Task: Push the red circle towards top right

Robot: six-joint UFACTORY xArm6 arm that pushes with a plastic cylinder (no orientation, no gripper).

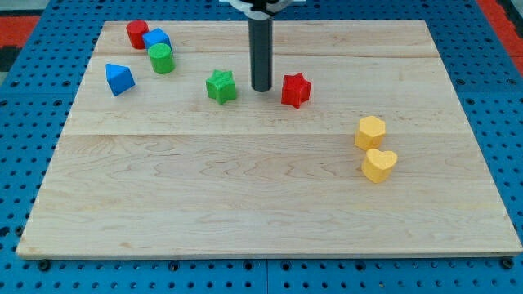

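— Where has the rod got to?

— Its tip (pixel 261 88) rests on the wooden table (pixel 245 204) in the upper middle, between the green star (pixel 221 86) on the view's left and the red star (pixel 296 90) on the view's right. It stands just beside each of them; I can't tell whether it touches either.

— Any fingers on it, clenched or released?

— There are none to report. The arm ends in a plain dark rod, so nothing is grasped.

— And the red circle it's meant to push?

— Up in the top left corner of the table. The red block (pixel 136 33) there is the likely one, though from here its shape is hard to make out exactly. It sits well apart from the tip, with the blue cube (pixel 156 39) pressed against its right side.

— What else is in that corner?

— A green cylinder (pixel 161 59) just below the blue cube, seemingly touching it, and a blue triangular block (pixel 119 78) lower down and further to the view's left, standing on its own.

— Anything over on the right?

— Two yellow blocks, well away from everything else. The upper one is a yellow hexagon (pixel 370 131), and the yellow heart (pixel 379 164) lies just below it, the two nearly touching.
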